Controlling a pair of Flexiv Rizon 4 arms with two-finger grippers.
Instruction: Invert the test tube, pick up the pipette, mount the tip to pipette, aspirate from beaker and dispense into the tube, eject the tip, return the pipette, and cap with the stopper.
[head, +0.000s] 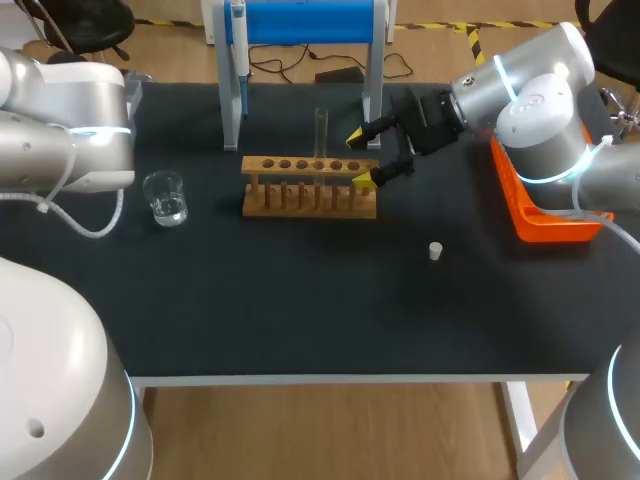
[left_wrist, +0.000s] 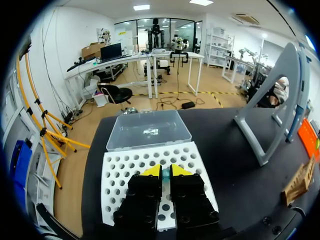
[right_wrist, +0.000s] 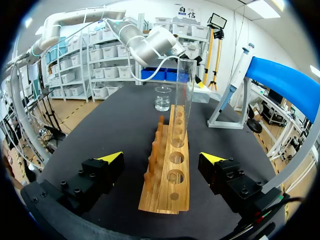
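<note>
A: Right gripper (right_wrist: 161, 157) first — its fingers stand wide apart on either side of the wooden rack (right_wrist: 167, 187), holding nothing. Where's the test tube (right_wrist: 182, 100)?
B: Upright in a rack hole, ahead of those fingers, untouched. I'd judge the inverting done.
A: So the pipette (right_wrist: 239, 67) comes next?
B: Likely — it hangs on its stand (right_wrist: 285, 80) behind the rack. The left gripper (left_wrist: 165, 172) hovers over the tip box (left_wrist: 120, 170), fingers drawn together, closing on a teal tip.
A: What does the move need?
B: Clear the tube without knocking it, then grip the pipette body squarely.
</note>
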